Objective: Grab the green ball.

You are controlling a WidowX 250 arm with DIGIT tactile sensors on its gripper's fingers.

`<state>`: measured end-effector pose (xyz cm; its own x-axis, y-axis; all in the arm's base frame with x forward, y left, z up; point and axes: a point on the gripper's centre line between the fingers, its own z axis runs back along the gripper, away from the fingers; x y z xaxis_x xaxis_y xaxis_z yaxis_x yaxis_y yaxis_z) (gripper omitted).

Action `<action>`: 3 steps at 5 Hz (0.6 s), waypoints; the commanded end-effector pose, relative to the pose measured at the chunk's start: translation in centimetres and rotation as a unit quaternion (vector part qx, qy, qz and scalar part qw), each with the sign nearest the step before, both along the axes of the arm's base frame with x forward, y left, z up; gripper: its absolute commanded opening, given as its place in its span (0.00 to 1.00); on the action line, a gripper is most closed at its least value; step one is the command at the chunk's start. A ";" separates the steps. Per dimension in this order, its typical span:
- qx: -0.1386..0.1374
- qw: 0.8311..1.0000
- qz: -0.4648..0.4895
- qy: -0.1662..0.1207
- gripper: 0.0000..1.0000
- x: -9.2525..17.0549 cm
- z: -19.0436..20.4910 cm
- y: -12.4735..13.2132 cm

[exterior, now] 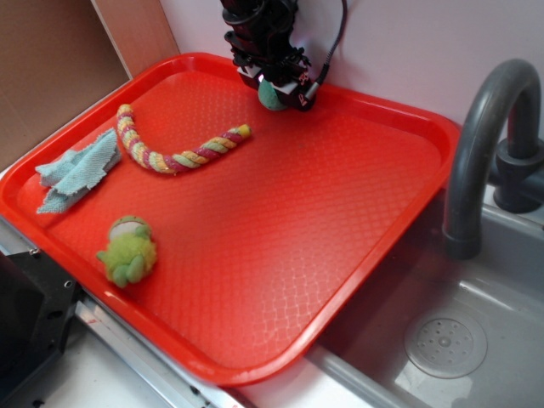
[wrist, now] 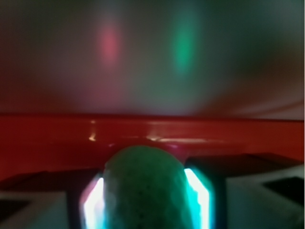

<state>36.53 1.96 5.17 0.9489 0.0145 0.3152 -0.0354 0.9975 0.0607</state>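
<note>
The green ball (exterior: 272, 96) is a small teal yarn ball at the far edge of the red tray (exterior: 280, 221), close under the back wall. My gripper (exterior: 274, 92) is down on it, black fingers on either side. In the wrist view the green ball (wrist: 144, 188) fills the space between the two fingers (wrist: 93, 202), not yet squeezed between them, with the tray rim (wrist: 152, 131) just beyond. The gripper is closing on the ball.
A striped rope toy (exterior: 174, 151) lies on the tray's left half, a light blue cloth (exterior: 78, 167) at the left edge, and a fuzzy yellow-green plush toy (exterior: 127, 252) near the front left. A grey sink (exterior: 459, 340) and faucet (exterior: 484, 144) sit right of the tray.
</note>
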 end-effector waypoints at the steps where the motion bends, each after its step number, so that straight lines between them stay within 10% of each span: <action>1: -0.027 0.999 0.026 0.003 0.00 -2.6 10.1 0.4; 3: -0.051 0.997 0.018 0.056 0.00 -8.8 13.9 -1.4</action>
